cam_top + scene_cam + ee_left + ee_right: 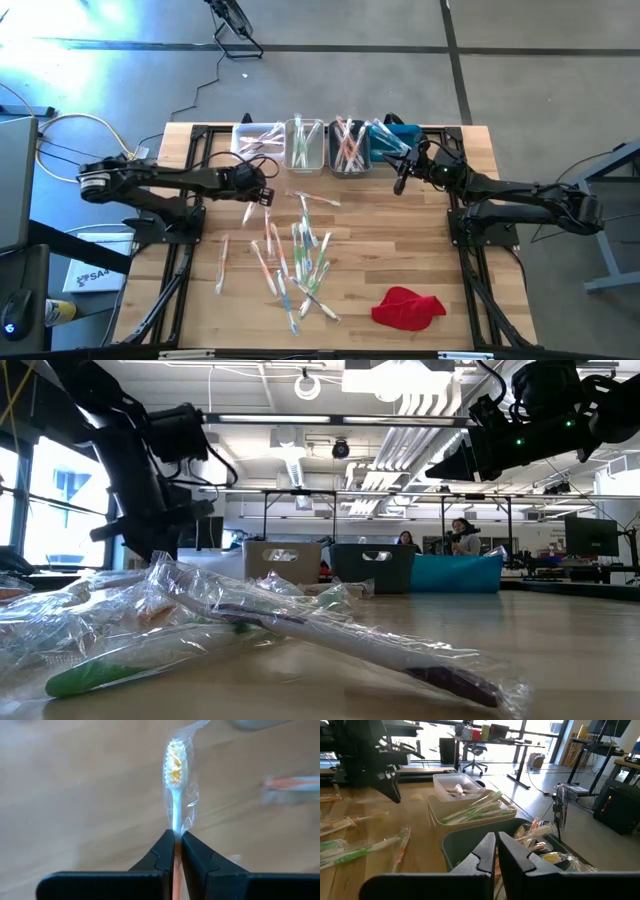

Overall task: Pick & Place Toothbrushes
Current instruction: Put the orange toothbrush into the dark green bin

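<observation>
Many wrapped toothbrushes [300,258] lie loose on the middle of the wooden table; they also fill the foreground of the low view [250,622]. My left gripper [263,192] hangs over the table just near of the white bin [255,143] and is shut on one orange-handled toothbrush [175,767] in its clear wrapper. My right gripper [496,845] is shut on nothing and hovers level just right of the grey bin [465,845], which holds orange toothbrushes. The beige bin [470,815] holds green ones. My left gripper pinches the toothbrush between its two fingers where the white neck meets the orange handle [175,836], wrapper included. The fingers slant down from above and lie along the brush. The bristle head [175,762] juts out past the fingertips; the handle runs back between them.
Several bins stand in a row at the far edge: white, beige, grey and blue [397,138]. A red cloth [408,308] lies near the front right corner. Bare wood lies at the table's left [200,290] and right [430,240]. People sit in the room beyond [460,538].
</observation>
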You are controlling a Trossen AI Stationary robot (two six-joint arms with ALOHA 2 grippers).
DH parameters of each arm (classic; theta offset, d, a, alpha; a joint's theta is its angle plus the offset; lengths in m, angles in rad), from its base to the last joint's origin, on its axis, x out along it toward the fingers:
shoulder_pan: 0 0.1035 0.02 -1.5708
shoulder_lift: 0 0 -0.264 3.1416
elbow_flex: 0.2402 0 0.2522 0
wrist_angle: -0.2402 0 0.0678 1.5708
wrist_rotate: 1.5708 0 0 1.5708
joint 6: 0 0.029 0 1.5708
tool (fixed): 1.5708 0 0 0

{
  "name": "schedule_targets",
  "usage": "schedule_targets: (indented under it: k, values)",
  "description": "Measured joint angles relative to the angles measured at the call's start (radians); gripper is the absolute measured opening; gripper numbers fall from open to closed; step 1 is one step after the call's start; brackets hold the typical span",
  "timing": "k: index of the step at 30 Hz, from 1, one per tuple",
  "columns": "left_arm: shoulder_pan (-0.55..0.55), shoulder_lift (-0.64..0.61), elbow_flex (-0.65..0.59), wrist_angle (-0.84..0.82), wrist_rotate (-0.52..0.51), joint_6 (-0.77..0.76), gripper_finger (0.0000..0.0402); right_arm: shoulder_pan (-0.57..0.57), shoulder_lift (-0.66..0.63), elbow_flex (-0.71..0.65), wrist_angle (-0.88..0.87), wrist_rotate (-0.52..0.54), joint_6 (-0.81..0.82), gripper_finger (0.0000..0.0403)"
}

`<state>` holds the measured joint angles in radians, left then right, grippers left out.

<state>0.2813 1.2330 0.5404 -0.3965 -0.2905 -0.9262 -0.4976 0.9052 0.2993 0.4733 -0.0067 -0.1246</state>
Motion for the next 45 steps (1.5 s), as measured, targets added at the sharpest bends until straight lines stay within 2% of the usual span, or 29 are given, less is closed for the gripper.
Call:
schedule_targets:
  k: [14,21,32,45]
  values:
    - [0.0,-0.273,0.002,0.007,0.038,0.171,0.0017,0.0,0.0,0.0,0.0,0.0,0.0,0.0012]
    - [0.0,-0.362,0.002,0.023,0.039,0.24,0.0017,0.0,0.0,0.0,0.0,0.0,0.0,0.0012]
    - [0.0,-0.378,0.002,0.226,0.126,0.425,0.0017,0.0,0.0,0.0,0.0,0.0,0.0,0.0012]
    - [0.0,-0.377,0.002,0.405,0.127,0.522,0.0017,0.0,0.0,0.0,0.001,0.0,0.0,0.0012]
